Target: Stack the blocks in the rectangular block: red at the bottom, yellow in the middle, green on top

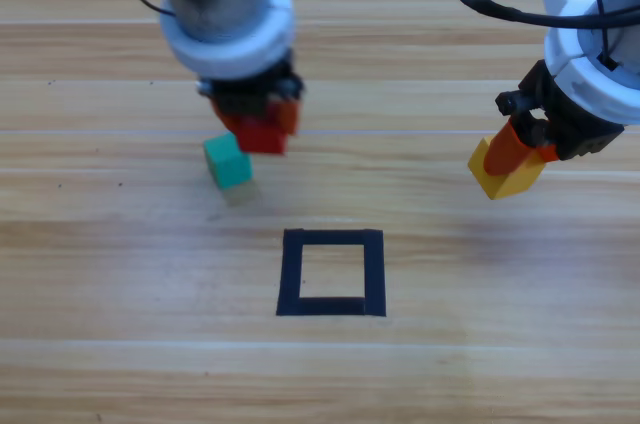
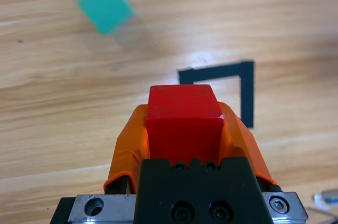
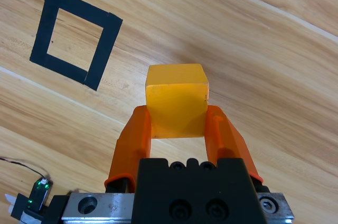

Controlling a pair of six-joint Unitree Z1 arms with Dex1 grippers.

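Left gripper [image 1: 262, 129] clamps red [image 1: 264, 136] between its 2 jaws, above the table. Green [image 1: 228, 161] lies just left of it. The outline [image 1: 331, 272] sits nearer, centre. Right gripper [image 1: 515, 156] clamps yellow [image 1: 508, 175], far right of the outline.

Pretty bright, even light from overhead, and the bench [image 1: 120, 364] shows only soft, faint shadows. The left gripper and red block look smeared in the high view and the green cube a bit blurry in the left wrist view. No harsh glare.
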